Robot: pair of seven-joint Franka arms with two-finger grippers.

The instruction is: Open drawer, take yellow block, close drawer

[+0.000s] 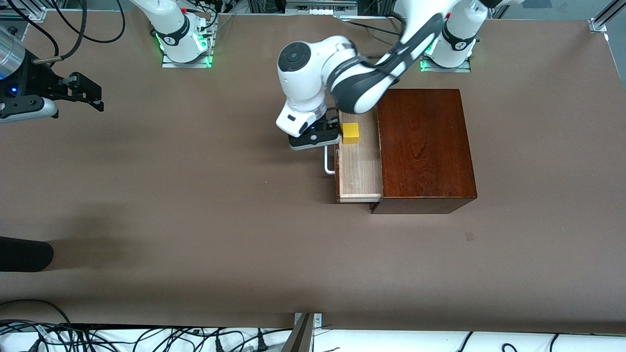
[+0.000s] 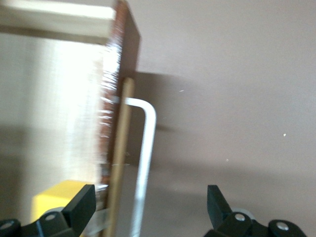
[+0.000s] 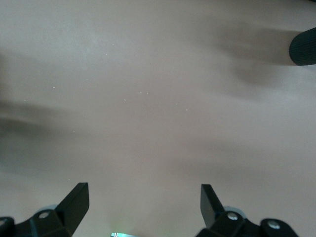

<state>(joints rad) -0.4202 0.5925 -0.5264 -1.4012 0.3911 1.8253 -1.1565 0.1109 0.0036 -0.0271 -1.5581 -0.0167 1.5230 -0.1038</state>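
Your drawer (image 1: 358, 168) stands pulled out of the dark box (image 1: 424, 146), just right of the front view's centre, its pale tray bare except for the block (image 1: 350, 133). That yellow block sits in the tray at the upper end of it as the front view shows it, close to the drawer front. The white handle (image 1: 328, 161) sticks out from the drawer front toward the right arm's end of the tabletop (image 1: 195, 205).

Your left claw (image 1: 333, 132) is over the drawer front, close beside the block, in the upper middle of the front view. Its fingers (image 2: 79, 205) are spread apart and hold nothing: in the left wrist view one finger shows at the lower left just by the yellow block (image 2: 57, 205), over the tray side, and the other at the lower right over bare tabletop (image 2: 237, 98), so the drawer front (image 2: 123, 89) and the handle (image 2: 145, 148) lie between them. Whether either finger touches the wood you cannot tell.

Your right claw (image 1: 93, 95) waits at the upper left edge of the front view, over bare tabletop and well apart from the box. Its fingers (image 3: 74, 202) are apart too, with only brown tabletop (image 3: 158, 98) between them in the right wrist view.

A dark rounded object (image 1: 24, 254) pokes in at the lower left edge of the front view.
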